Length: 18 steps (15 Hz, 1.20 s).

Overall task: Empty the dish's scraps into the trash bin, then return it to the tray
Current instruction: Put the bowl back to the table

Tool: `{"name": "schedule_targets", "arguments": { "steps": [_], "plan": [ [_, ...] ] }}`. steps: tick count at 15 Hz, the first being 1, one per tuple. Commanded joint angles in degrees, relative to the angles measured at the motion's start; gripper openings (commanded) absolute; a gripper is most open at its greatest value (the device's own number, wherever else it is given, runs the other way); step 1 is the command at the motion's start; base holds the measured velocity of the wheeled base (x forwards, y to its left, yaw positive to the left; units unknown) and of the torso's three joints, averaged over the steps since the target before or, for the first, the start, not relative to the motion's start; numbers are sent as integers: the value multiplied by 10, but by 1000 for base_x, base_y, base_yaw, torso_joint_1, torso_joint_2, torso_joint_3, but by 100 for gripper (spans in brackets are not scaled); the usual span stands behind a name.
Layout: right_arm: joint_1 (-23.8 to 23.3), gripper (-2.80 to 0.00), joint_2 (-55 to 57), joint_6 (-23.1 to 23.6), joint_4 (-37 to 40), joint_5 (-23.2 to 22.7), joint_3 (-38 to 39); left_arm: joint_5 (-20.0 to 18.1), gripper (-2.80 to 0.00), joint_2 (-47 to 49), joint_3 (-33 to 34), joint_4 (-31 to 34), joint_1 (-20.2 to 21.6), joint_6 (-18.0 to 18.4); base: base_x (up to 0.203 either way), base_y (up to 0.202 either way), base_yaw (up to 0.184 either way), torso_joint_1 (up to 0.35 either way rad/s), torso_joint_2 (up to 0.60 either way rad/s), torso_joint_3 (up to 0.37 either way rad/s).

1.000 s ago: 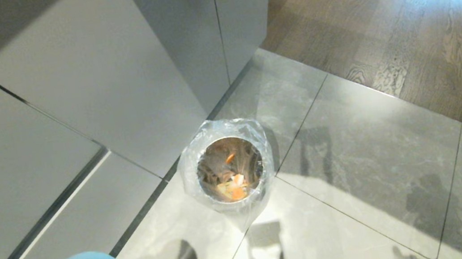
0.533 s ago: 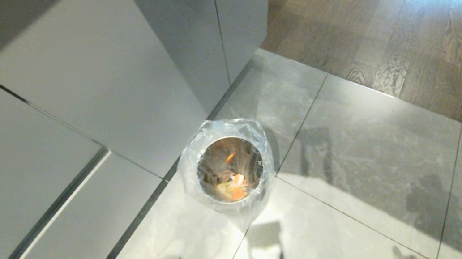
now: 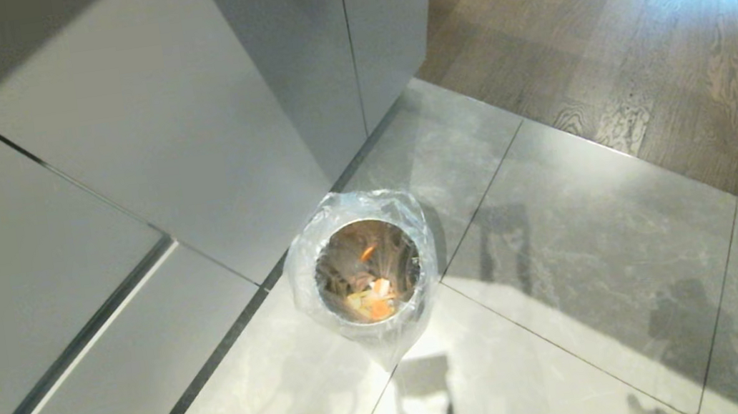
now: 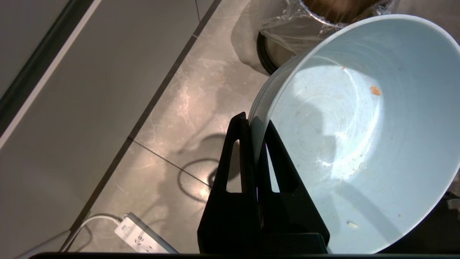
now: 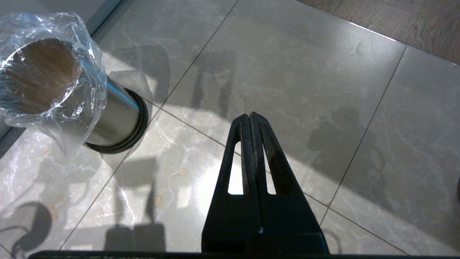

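Far left of the floor: a white power strip (image 4: 142,233) with its cable, lying on the grey tile floor (image 3: 565,266) beside the pale cabinet fronts (image 3: 114,142) — no readable brand or lettering on it.

Left gripper (image 4: 256,124) clamped tight on the rim of the dish (image 4: 359,136), one finger inside the wall, one outside. Only a pale-blue sliver of the dish shows at the head view's bottom-left edge. Its inside is nearly bare — a few orange specks and pale crumbs stuck on.

Trash bin (image 3: 364,276) stands on the tile near the cabinet corner, clear bag over its rim; scraps (image 3: 373,300) lie at its bottom.

Right gripper (image 5: 251,120) pressed closed on nothing, above bare tile, apart from the bin.

Tray not in view.
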<state>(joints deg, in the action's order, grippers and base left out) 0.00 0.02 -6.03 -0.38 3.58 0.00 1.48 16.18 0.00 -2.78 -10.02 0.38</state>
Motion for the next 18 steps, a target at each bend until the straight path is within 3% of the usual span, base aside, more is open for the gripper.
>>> {"name": "schedule_targets", "arguments": {
  "steps": [1,3,6,10,18],
  "plan": [
    [0,-280,0,0,-1,0,0,-1,-280,3,0,4,14,1,0,0,0,0,0,0],
    [0,-280,1,0,-1,0,0,-6,-280,-3,0,12,71,10,0,0,0,0,0,0],
    [0,-280,0,0,-1,0,0,-13,-280,-71,0,24,90,12,0,0,0,0,0,0],
    [0,-280,0,0,0,0,0,-14,-280,-160,0,25,98,11,0,0,0,0,0,0],
    [0,-280,0,0,-1,0,0,-13,-280,-162,0,26,98,9,0,0,0,0,0,0]
  ]
}}
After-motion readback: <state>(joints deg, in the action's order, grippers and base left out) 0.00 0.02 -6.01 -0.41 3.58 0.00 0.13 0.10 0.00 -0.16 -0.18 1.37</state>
